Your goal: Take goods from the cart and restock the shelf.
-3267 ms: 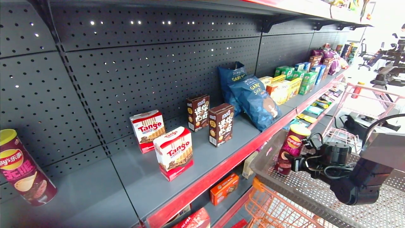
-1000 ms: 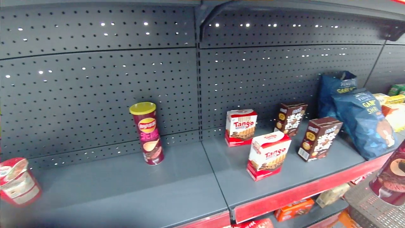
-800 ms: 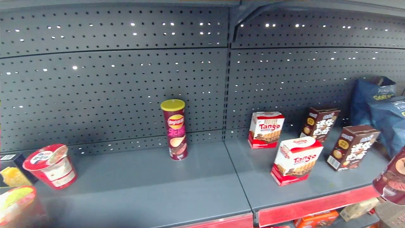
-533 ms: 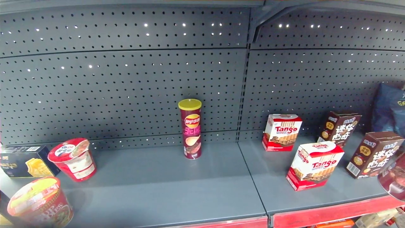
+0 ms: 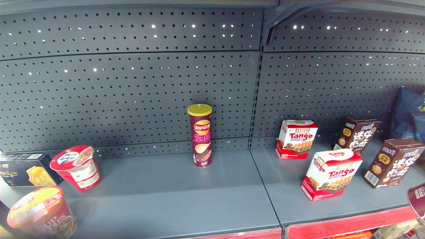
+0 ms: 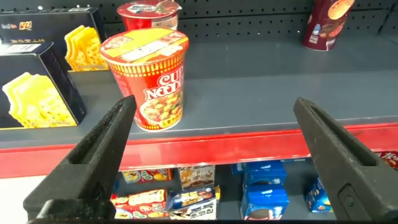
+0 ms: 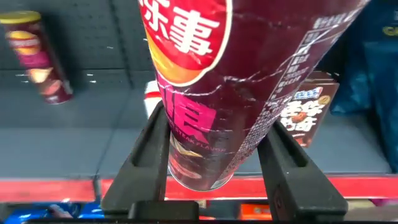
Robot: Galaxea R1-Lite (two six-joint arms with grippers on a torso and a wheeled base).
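A maroon chip can point(image 7: 211, 93) with a yellow-and-red label is clamped between my right gripper's point(image 7: 214, 162) fingers, in front of the shelf's red edge. Its end shows at the head view's lower right corner point(image 5: 417, 199). A matching chip can point(image 5: 200, 134) with a yellow lid stands upright at the back of the grey shelf point(image 5: 172, 196), near the pegboard; it is also visible from the right wrist point(image 7: 37, 56) and the left wrist point(image 6: 326, 23). My left gripper point(image 6: 211, 155) is open and empty before the shelf edge, near a cup of noodles point(image 6: 152, 78).
Right of the standing can are two red-and-white wafer boxes point(image 5: 295, 138) point(image 5: 332, 174), two brown boxes point(image 5: 357, 134) point(image 5: 393, 162) and a blue bag point(image 5: 408, 113). Left are noodle cups point(image 5: 77, 166) point(image 5: 40, 212) and a black-and-yellow box point(image 5: 26, 169). Bare shelf lies around the can.
The head camera has swung left from the cart to the shelf and nearly settled. The held can has slipped lower at the head view's right edge.
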